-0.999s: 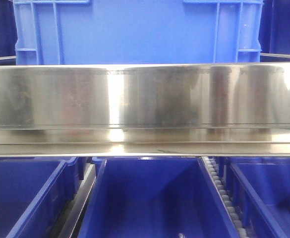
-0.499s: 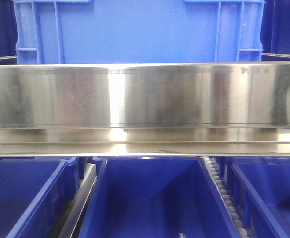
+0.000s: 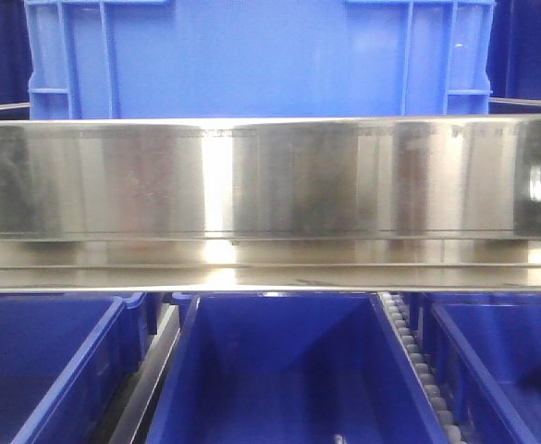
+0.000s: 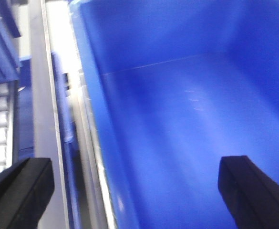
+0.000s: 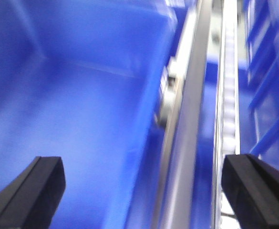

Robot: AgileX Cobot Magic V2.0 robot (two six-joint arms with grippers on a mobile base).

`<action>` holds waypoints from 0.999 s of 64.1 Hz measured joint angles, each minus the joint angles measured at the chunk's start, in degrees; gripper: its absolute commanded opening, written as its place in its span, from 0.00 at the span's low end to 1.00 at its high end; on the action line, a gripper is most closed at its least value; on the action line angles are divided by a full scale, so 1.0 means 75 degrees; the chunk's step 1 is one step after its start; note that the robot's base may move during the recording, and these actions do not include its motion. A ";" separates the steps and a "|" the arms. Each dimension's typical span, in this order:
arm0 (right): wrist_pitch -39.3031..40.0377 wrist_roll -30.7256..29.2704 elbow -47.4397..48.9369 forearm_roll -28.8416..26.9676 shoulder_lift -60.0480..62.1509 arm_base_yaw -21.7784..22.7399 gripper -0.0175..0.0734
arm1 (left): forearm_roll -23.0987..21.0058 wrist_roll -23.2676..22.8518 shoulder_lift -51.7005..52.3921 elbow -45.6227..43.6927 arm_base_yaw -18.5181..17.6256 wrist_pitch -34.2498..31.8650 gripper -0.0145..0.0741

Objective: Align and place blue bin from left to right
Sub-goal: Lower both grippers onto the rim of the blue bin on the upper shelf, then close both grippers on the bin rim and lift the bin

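The blue bin [image 3: 256, 60] fills the top of the front view: a light blue crate with raised ribs, standing behind a steel shelf rail [image 3: 270, 180]. Neither gripper shows in that view. In the left wrist view my left gripper [image 4: 137, 176] is open wide, astride the left wall [image 4: 94, 138] of a deep-blue bin, one finger [image 4: 20, 188] outside and one over the floor. My right gripper [image 5: 144, 176] is also open wide, astride a bin's right wall [image 5: 153, 143]. I cannot tell whether these walls belong to the ribbed crate. Both wrist views are blurred.
Below the rail sit three royal-blue bins: left [image 3: 43, 365], middle [image 3: 288, 370] and right [image 3: 501, 361]. A steel rail runs between the left and middle ones, a white roller track between the middle and right ones. Steel rails [image 4: 46, 109] and rollers [image 5: 230, 95] flank the straddled bin. A ribbed blue wall [image 5: 268, 71] stands at the far right.
In the front view the blue bin has edged slightly to the right behind the rail, and the reflections on the steel have shifted. The lower bins have not moved.
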State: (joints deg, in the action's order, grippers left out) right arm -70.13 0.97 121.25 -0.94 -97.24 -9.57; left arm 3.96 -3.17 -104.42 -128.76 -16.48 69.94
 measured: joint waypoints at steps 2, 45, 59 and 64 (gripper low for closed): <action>-0.0015 0.0007 0.0000 0.0000 -0.0135 0.0001 0.82 | 0.0020 -0.0020 -0.0161 -0.0072 0.0000 0.0012 0.84; 0.0871 0.0028 0.0011 0.0000 -0.1983 0.0012 0.82 | 0.0051 -0.0192 -0.1508 -0.0178 0.0238 0.0030 0.84; 0.0943 0.0042 0.0016 0.0000 -0.2122 0.0012 0.75 | 0.0051 -0.0207 -0.1608 -0.0178 0.0238 0.0046 0.84; 0.0943 0.0042 0.0028 0.0000 -0.2122 0.0012 0.61 | 0.0051 -0.0207 -0.1622 -0.0178 0.0238 0.0046 0.79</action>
State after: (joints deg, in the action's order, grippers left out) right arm -63.06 1.29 121.46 -0.94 -113.16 -9.48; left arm 4.34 -4.72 -116.59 -130.09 -14.69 70.28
